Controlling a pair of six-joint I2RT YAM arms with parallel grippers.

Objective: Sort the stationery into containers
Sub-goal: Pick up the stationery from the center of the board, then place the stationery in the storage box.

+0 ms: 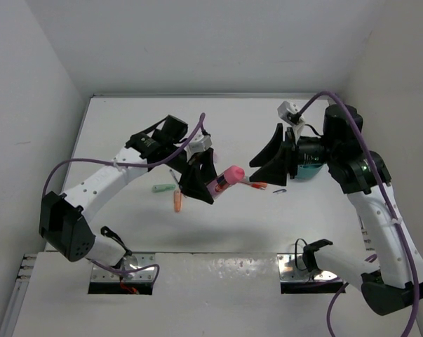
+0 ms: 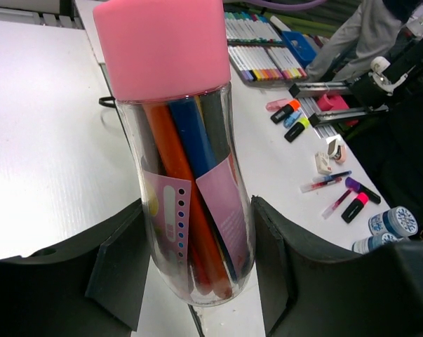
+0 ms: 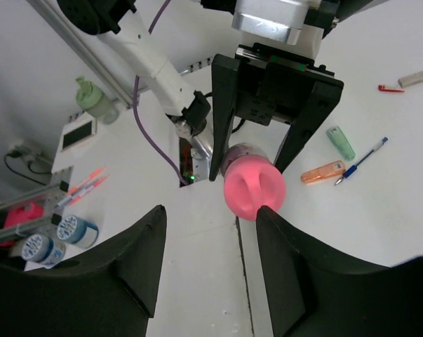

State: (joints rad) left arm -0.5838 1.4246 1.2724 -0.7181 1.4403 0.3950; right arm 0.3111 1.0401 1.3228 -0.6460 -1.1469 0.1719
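My left gripper is shut on a clear tube with a pink cap, held tilted above the table. Inside the tube are an orange pen, a dark-blue pen and others. My right gripper is open and empty, just right of the cap and facing it; the cap sits ahead of the jaws, near the right finger. A teal cup shows partly behind the right gripper. On the table lie a mint-green stub, an orange stub, a red-orange pen and a dark-blue pen.
White walls close in the table at the left, back and right. The right wrist view shows the mint stub, orange stub, a blue pen, a small red piece and a grey piece on the table.
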